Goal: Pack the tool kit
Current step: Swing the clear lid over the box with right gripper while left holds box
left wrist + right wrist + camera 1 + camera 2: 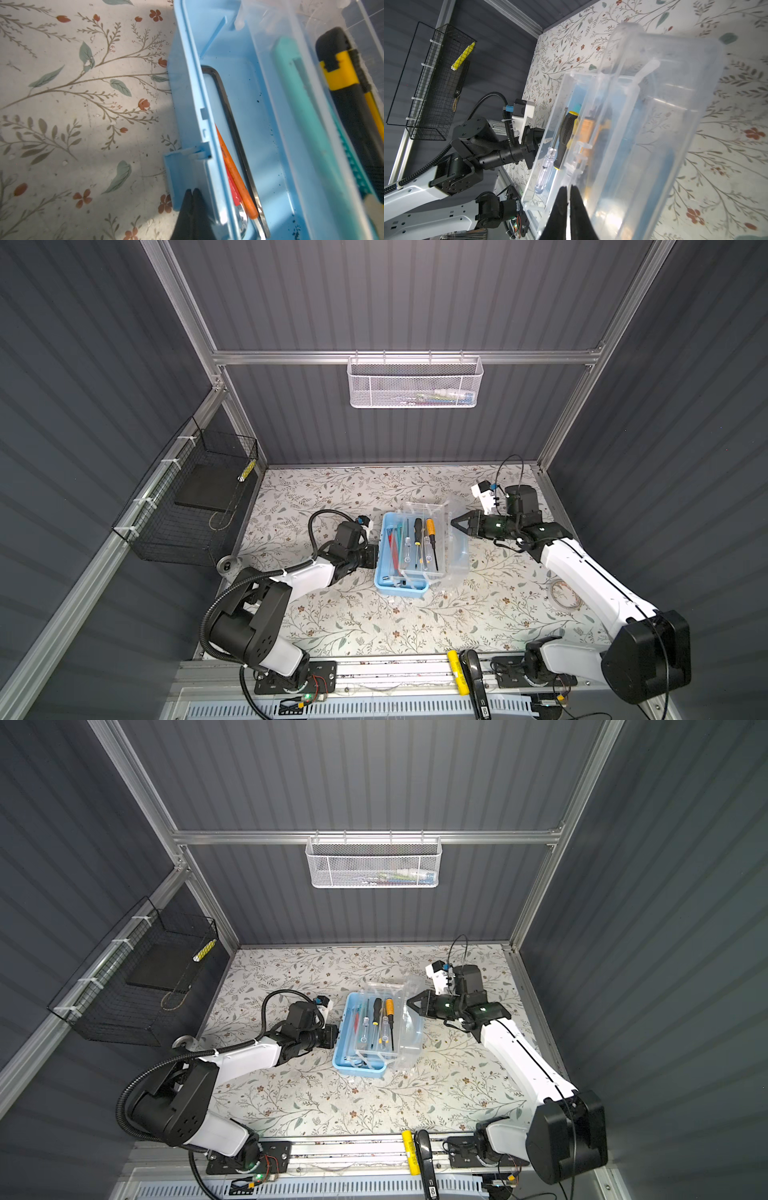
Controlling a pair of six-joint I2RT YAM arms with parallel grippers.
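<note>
Standing mid-way between the arms on the table (365,626): tool box (401,588), light blue, long axis running front to back.
Contents: clear tray (420,572) with screwdrivers (429,527) on top; teal knife (301,104) and hex key (228,116) beneath.
Lid (456,558): clear, open, tilted off the right long side.
Right gripper (454,523): farther arm, tips at the lid's far corner with a bare slit between them; whether they pinch the rim, cannot tell.
Left gripper (192,194): closed tight, empty, tips against the box's left outer wall.
Judgement: the lid must swing leftward over the tray.
</note>
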